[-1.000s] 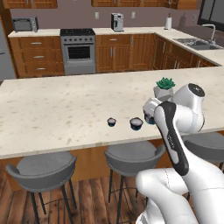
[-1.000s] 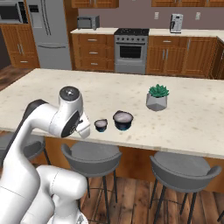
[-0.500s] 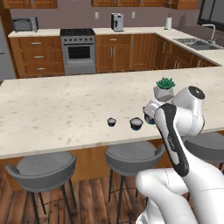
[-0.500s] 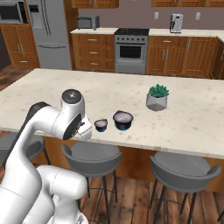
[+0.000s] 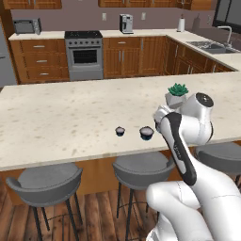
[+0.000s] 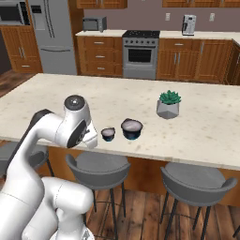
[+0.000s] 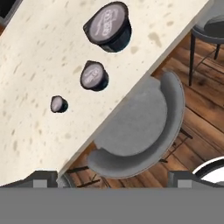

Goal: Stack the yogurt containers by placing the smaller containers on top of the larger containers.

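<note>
The light is even and soft, as from overhead, with no hard glare; the pale table (image 5: 70, 113) reads bright and flat, its speckles smeared and low in detail; the far cabinets (image 6: 187, 58) stay warm and mid-toned, the far wall dimmer; shadows are faint, a small dark patch under each yogurt cup (image 7: 94, 76) and a deeper shade beneath the table edge over the stools (image 5: 47, 179); the whole rendering is soft and slightly blurred, edges blocky; the floor (image 7: 201, 118) lies darker.
</note>
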